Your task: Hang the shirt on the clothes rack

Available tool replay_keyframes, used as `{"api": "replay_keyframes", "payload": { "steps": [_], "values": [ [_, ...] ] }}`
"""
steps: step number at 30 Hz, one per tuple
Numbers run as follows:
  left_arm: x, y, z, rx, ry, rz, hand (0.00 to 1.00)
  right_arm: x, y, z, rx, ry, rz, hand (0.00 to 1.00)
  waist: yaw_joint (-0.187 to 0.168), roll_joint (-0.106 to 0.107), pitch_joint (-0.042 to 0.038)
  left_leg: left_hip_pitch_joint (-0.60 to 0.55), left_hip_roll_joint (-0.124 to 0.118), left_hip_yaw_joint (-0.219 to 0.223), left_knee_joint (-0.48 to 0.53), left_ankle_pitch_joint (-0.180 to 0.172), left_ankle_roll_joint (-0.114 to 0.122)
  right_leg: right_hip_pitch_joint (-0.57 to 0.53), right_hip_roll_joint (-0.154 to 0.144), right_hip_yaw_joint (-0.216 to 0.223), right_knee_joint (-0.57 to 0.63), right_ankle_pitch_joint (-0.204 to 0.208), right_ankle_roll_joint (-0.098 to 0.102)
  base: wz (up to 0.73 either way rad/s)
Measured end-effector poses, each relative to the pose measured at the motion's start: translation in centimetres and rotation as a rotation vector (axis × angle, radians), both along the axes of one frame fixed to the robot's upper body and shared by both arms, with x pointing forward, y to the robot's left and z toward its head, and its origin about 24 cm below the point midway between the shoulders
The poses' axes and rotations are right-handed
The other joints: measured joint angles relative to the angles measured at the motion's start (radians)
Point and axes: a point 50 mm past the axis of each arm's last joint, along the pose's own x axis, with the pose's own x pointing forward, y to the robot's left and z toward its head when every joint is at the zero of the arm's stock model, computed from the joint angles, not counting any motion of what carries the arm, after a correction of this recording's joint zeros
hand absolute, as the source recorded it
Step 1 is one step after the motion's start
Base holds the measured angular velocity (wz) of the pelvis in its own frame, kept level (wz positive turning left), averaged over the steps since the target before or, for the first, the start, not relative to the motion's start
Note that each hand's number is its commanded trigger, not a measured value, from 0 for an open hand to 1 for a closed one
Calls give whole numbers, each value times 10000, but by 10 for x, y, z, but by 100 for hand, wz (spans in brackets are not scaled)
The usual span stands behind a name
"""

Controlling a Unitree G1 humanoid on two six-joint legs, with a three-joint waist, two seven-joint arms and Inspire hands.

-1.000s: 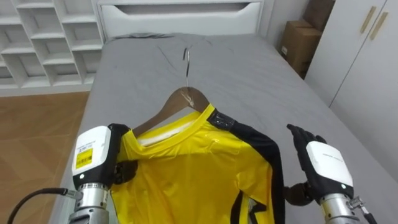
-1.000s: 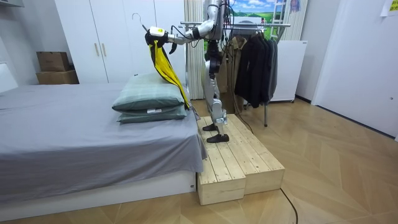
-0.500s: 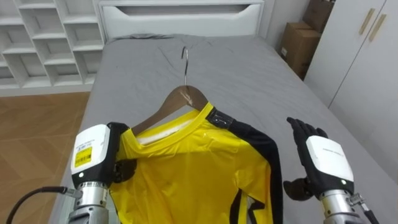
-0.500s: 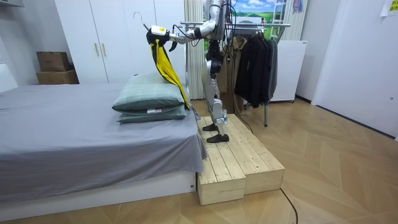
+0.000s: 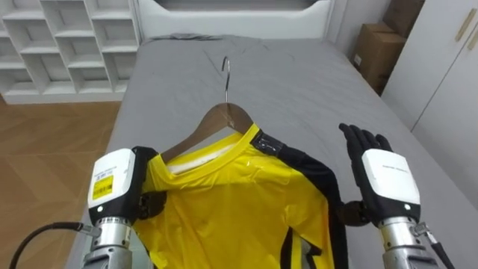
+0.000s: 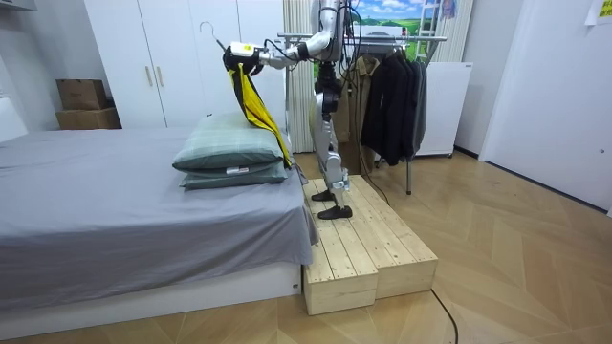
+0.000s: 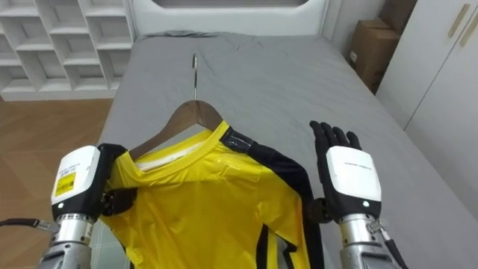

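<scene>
Left hand (image 5: 118, 187) clutches the shirt (image 5: 231, 205), lower left; right hand (image 5: 382, 175) is spread. Shirt sits on its hanger (image 5: 224, 118); hooking it on the rack (image 6: 421, 38) seems left.

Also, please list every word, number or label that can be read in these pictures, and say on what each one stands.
Yellow sticker on the back of the left hand: dark print, too small to read.
Black tag at the collar of the yellow shirt: nothing legible.
Cardboard box: no print can be read.
No other text is legible.
</scene>
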Motion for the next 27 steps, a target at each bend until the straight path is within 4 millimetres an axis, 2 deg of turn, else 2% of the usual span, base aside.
{"api": "replay_keyframes", "payload": {
  "steps": [3, 8, 21, 27],
  "values": [
    [1, -1, 2, -18, -74, -48, 100, 7, 8, 9, -4, -409, 366, 0, 14, -139, 49, 22, 0, -6, -12, 0, 0, 27, 8, -13, -7, 0, 0, 0],
    [1, -3, 6, -69, -179, -138, 100, 11, 10, 15, 24, -691, 517, 0, 112, -271, 43, 11, 2, -40, -16, 0, 0, 43, -15, -81, -14, 0, 0, 1],
    [3, -11, 16, -366, -643, -349, 100, 14, 15, 21, 210, -1097, 544, 0, 120, -269, 47, -102, -12, -148, 49, 3, -4, 19, -16, -240, -17, 1, 1, 3],
    [3, -18, 16, -386, -641, -591, 100, 12, 28, 21, 266, -1168, 1036, 0, 129, -223, 59, -80, -9, -164, 48, 3, -3, 43, -25, -230, -20, 1, 1, 0]
  ]
}}
